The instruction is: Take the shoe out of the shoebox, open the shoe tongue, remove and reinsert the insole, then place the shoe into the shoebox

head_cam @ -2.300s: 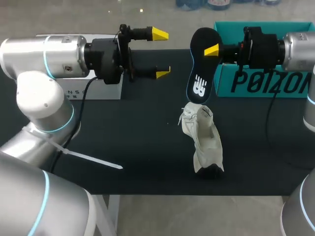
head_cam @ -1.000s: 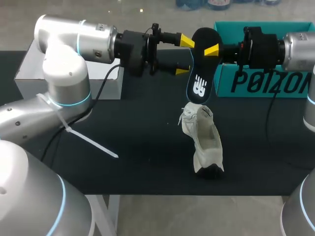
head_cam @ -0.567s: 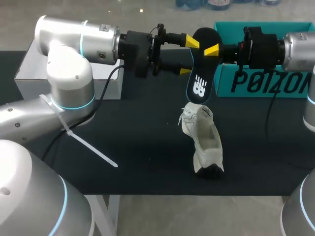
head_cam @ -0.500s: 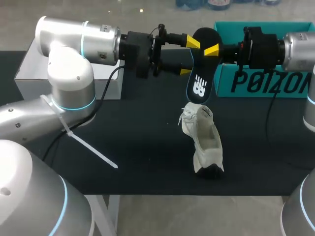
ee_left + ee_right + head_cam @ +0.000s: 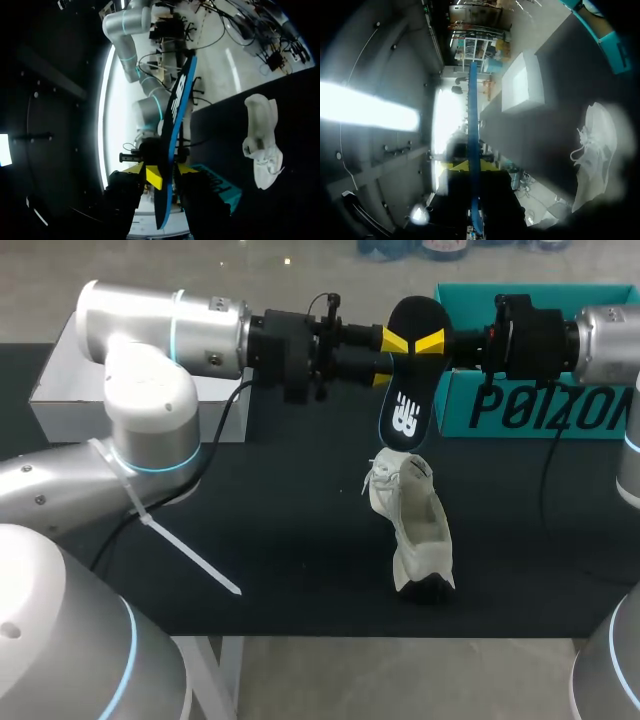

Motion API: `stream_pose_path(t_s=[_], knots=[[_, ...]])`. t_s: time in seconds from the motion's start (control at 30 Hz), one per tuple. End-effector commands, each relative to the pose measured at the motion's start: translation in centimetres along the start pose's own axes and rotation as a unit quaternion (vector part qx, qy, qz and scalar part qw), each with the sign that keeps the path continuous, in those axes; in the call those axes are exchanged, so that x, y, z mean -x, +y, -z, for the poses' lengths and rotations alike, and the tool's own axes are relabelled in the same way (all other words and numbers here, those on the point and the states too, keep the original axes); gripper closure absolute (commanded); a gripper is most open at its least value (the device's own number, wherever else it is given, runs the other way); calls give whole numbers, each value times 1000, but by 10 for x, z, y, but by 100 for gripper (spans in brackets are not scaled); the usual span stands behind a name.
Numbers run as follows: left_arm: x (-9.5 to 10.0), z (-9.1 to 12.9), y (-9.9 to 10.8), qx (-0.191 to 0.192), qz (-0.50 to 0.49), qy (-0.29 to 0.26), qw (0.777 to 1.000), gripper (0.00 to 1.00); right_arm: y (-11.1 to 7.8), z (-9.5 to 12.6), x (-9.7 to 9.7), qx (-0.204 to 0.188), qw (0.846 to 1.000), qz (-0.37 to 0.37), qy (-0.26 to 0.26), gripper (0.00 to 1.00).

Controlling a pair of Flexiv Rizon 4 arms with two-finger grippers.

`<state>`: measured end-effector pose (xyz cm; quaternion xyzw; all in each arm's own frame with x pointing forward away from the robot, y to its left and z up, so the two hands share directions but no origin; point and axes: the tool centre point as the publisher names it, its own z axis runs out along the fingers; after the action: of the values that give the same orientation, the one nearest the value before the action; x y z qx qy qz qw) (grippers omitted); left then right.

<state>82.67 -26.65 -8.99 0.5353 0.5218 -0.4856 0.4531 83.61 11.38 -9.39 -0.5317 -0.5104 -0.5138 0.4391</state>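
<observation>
Looks halfway: clamps black foam insole (image 5: 405, 405) upper centre in right gripper (image 5: 428, 341), left gripper (image 5: 389, 357) alongside with hold unclear, leaving reinsertion into white mesh sneaker (image 5: 415, 520) and return to teal cardboard shoebox (image 5: 590, 410).

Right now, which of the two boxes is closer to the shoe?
The teal shoebox at the back right: its near corner is just behind the white shoe. The white box sits well off at the back left.

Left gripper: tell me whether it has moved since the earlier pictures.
Yes. The left gripper has moved right, away from the white box, up to the insole.
</observation>
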Motion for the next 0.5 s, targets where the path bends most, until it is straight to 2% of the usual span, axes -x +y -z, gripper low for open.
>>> stream_pose_path(t_s=[0.03, 0.07, 0.13, 0.17, 0.5], knots=[[0, -6, 2, 7, 3, 4, 1000, 76, 0, -1, 0, -1, 1000, -1, -2, 100], [0, -6, 3, 8, 3, 5, 1000, 78, 0, -1, 0, -1, 1000, -1, -2, 100], [-1, -6, 4, 11, 5, 5, 1000, 91, 0, -1, 0, -1, 1000, -1, -2, 100], [-1, -6, 5, 14, 6, 6, 1000, 100, 0, -1, 0, -1, 1000, -1, -2, 100], [-4, -5, 7, 23, 18, 14, 999, 100, 0, -1, 0, -1, 1000, -1, -2, 100]])
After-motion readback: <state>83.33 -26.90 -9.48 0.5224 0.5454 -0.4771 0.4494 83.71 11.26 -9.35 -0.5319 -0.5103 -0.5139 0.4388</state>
